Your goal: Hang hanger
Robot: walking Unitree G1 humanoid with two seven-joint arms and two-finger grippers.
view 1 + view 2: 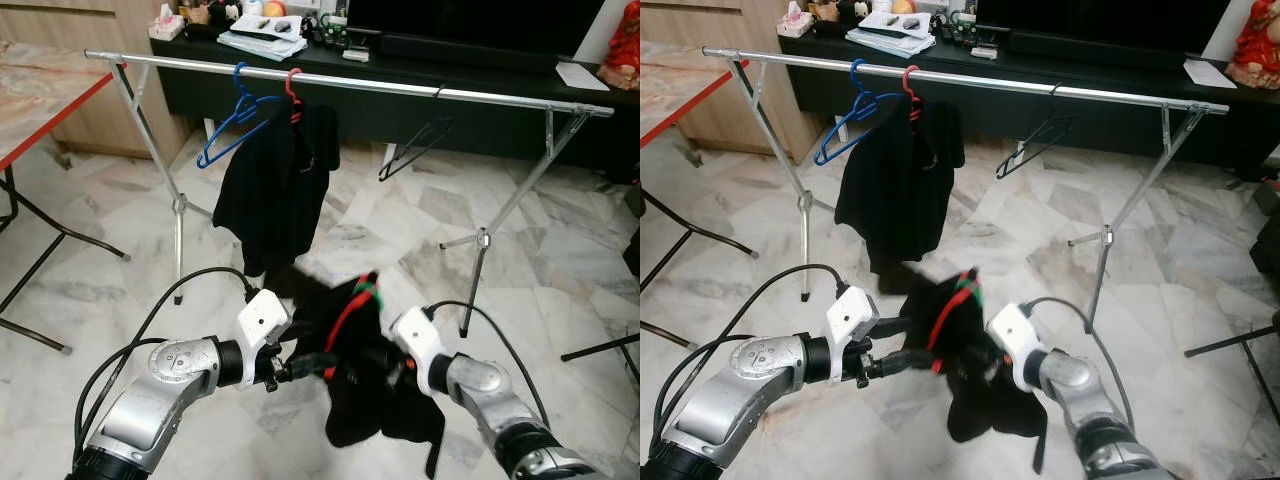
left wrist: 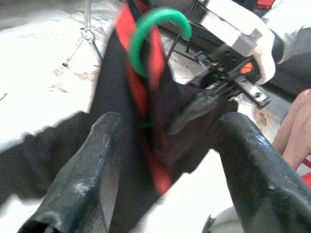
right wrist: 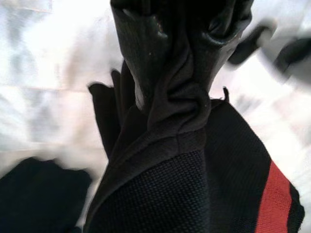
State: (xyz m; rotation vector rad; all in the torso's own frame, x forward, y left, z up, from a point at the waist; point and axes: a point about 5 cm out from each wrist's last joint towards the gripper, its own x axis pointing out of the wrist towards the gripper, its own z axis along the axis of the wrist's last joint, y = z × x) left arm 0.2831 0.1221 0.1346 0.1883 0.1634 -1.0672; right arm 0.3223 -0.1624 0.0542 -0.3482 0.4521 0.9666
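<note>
While the rail (image 1: 350,84) stands ahead, the green hanger (image 2: 154,36) with its black garment (image 1: 375,400) hangs below it, between both grippers; the right gripper (image 3: 182,63) pinches the garment, the left gripper (image 2: 170,160) gapes around it.

No legible text, labels or numbers.
</note>
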